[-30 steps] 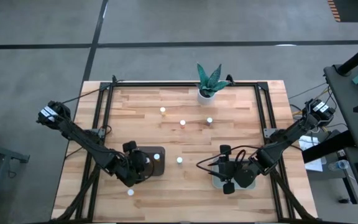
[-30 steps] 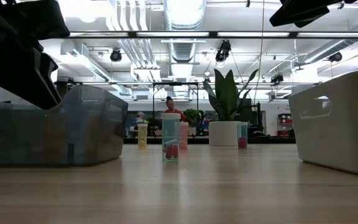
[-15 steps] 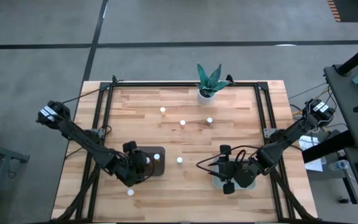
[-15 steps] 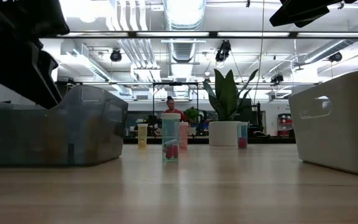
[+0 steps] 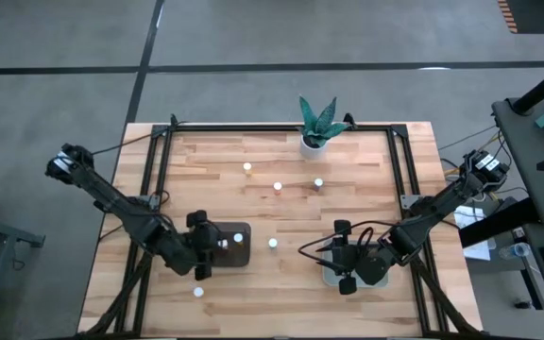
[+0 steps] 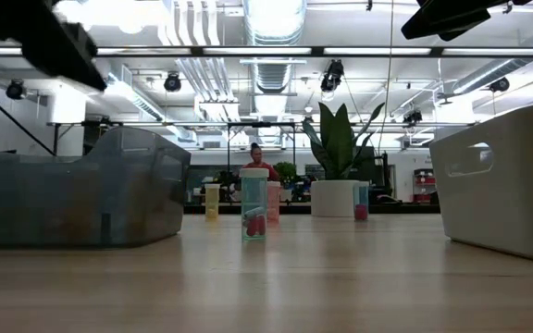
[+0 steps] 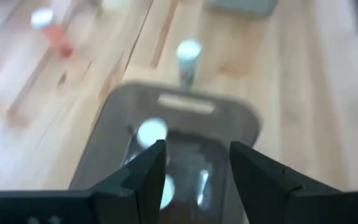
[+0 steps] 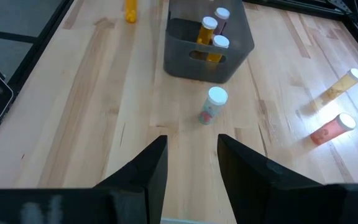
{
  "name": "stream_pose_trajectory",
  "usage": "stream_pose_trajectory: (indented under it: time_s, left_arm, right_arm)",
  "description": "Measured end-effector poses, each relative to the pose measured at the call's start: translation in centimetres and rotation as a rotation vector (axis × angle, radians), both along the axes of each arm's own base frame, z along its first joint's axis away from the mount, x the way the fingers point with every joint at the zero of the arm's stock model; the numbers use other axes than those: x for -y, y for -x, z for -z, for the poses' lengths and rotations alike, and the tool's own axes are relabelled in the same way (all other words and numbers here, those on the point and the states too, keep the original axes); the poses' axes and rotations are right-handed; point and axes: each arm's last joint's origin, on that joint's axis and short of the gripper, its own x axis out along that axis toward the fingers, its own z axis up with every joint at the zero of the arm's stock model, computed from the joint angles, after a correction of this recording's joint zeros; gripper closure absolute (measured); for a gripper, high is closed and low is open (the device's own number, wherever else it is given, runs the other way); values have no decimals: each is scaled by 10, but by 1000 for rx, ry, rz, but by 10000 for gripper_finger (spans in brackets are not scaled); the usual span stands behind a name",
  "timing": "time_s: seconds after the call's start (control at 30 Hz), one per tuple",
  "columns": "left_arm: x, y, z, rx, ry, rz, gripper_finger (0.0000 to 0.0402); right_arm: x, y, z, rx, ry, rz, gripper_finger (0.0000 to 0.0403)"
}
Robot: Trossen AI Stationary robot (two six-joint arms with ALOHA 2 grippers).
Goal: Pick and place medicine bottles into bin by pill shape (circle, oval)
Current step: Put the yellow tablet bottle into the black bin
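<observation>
The dark translucent bin (image 5: 235,247) sits left of the table's middle and holds three white-capped medicine bottles (image 7: 152,132). My left gripper (image 7: 197,146) hangs open above the bin's near-left end (image 5: 206,257), empty. My right gripper (image 8: 191,139) hangs open and empty over the pale bin (image 5: 328,275), which it mostly hides. One bottle (image 5: 273,243) stands between the bins, three (image 5: 278,186) stand farther back, and one (image 5: 197,292) stands near the front left.
A white pot with a green plant (image 5: 314,142) stands at the table's far edge. In the low view the pale bin (image 6: 507,176) rises at the right and the dark bin (image 6: 72,194) at the left. A person shows far behind.
My left gripper has risen from the dark bin and drawn slightly toward the table's left edge; in the low view its dark bulk has risen but still shows at the picture's upper left. The bottles and bins have kept their places.
</observation>
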Motion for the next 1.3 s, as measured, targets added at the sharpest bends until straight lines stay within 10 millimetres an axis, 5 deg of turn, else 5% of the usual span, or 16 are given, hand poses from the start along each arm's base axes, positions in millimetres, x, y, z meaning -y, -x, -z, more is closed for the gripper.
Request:
stream_pose_trajectory:
  time_s: [0.43, 1.3]
  left_arm:
    - [15, -11, -47, 397, 2, 403, 240]
    - [-15, -37, -54, 507, -293, 378, 240]
  right_arm:
    - [0, 0, 2, -3, 3, -1, 271]
    - [7, -13, -6, 210, 149, 2, 271]
